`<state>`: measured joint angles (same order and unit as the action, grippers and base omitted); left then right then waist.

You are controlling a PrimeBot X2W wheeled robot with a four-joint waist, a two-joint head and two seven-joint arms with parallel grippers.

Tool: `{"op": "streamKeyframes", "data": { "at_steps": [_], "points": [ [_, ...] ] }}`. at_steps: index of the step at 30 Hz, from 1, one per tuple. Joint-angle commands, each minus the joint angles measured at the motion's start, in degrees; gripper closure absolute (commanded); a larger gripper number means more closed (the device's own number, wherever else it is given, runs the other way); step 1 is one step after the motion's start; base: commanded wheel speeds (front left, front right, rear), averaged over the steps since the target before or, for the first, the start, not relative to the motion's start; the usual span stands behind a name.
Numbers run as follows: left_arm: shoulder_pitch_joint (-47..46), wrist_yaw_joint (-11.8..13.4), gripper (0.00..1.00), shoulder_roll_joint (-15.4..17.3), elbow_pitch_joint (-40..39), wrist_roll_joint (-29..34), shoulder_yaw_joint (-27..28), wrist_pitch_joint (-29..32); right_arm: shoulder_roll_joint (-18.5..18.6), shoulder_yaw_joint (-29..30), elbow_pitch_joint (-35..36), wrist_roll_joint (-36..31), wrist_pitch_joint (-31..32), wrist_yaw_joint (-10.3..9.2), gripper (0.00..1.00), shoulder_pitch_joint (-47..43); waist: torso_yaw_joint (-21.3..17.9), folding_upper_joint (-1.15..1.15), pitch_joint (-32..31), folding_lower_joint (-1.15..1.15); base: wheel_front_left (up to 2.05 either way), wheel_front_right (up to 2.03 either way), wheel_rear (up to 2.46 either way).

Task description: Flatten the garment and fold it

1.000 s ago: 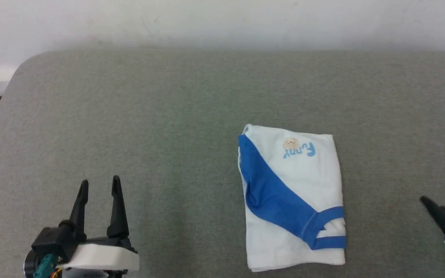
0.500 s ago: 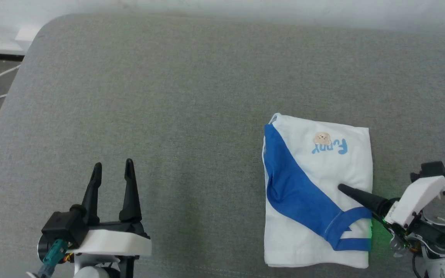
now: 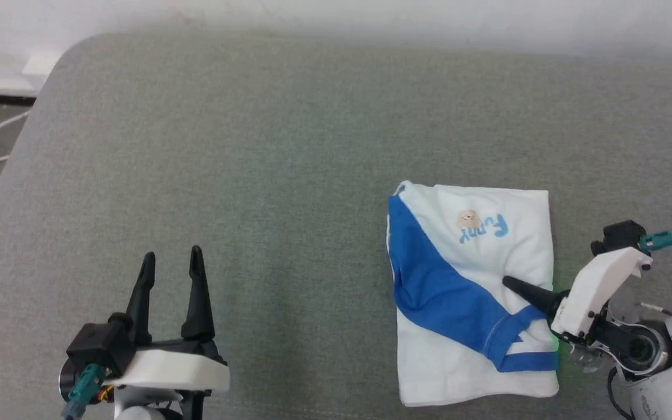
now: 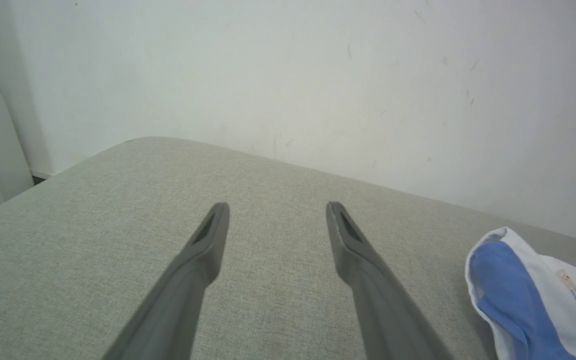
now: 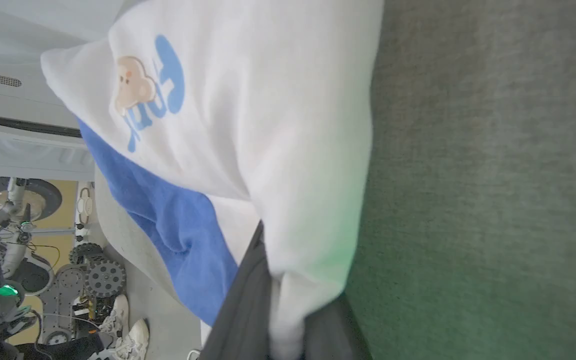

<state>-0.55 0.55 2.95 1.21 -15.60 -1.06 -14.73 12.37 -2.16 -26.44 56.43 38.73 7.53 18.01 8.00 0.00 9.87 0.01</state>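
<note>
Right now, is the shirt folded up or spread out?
Folded. The shirt lies as a small rectangle, with a blue part layered across the white and no sleeves sticking out.

Grey-green fabric surface against a scuffed white wall, cogged wheels beyond.

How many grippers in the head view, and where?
2. Left gripper lower left, open over the grey surface, clear of the garment. Right gripper lower right, pinching the garment's right edge.

White garment, diagonal blue band; grey-green surface
</note>
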Motion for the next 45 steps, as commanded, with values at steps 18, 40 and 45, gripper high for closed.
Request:
{"op": "streamKeyframes", "data": {
  "at_steps": [18, 40, 45],
  "points": [
    [-1.2, -0.6, 0.0, -0.1, -2.1, 2.8, 1.1, -0.3, 8.8, -11.4, -8.9, -28.9, -7.2, -0.04, 1.0, 12.9, -21.8, 0.0, 2.4, -0.01, 0.0, 0.0, 0.0],
    [-15.6, -4.6, 0.0, 2.2, -2.0, 9.3, -1.2, -0.3, 15.3, -5.6, -29.7, -35.2, -33.2, -0.04, 0.57, 30.2, -27.3, 0.0, 21.7, -0.01, 0.0, 0.0, 0.0],
    [-16.0, -4.8, 0.0, 2.2, -1.1, 9.3, -1.4, -0.3, 15.5, -1.9, -35.9, -41.8, -43.0, -0.04, 0.0, 32.6, -26.5, 0.0, 21.5, -0.01, 0.0, 0.0, 0.0]
  ]
}}
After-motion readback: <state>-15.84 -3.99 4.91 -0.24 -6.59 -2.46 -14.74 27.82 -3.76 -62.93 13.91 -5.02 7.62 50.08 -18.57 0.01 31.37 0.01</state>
